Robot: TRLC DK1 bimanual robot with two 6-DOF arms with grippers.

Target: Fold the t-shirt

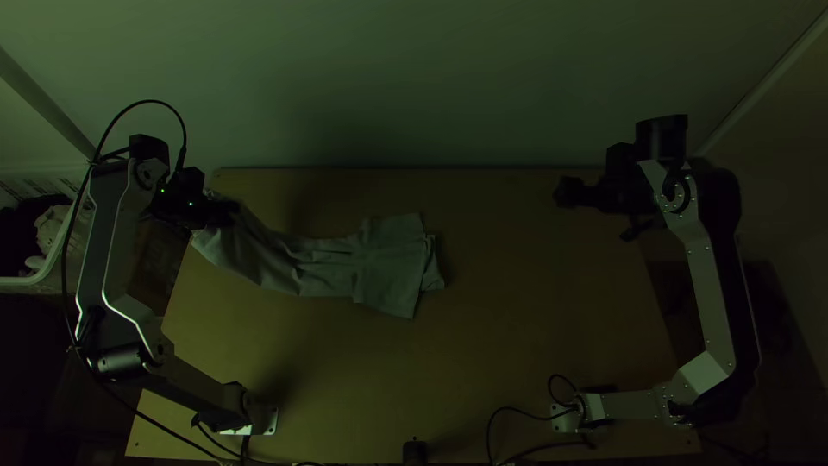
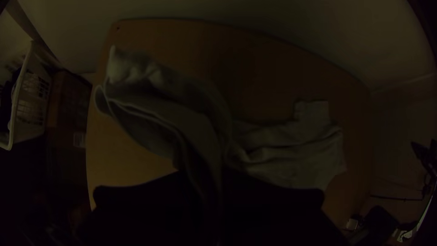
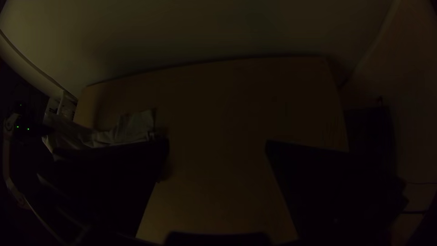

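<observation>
T-shirt [image 1: 392,272]: grey, lay from the table's left edge toward its middle, on the table's far half for the most part; the end near the left edge was raised in a gripper
Cloth's lie: gathered into a long, narrow, wrinkled band toward the table's left edge, flatter and broader near the table's middle, with layers overlapping at that end
Left gripper [image 1: 226,210]: above the table's far left part, its fingers pinched together on the t-shirt, a loose flap of cloth sticking out past them
Right gripper [image 1: 567,192]: above the table's far right part, fingers set wide apart with no cloth between them, well apart from the t-shirt
Table [image 1: 517,345]: light wood, an arm's base at each side of its near edge
White basket [image 2: 22,100]: beyond the table's left edge, dark cloth inside
</observation>
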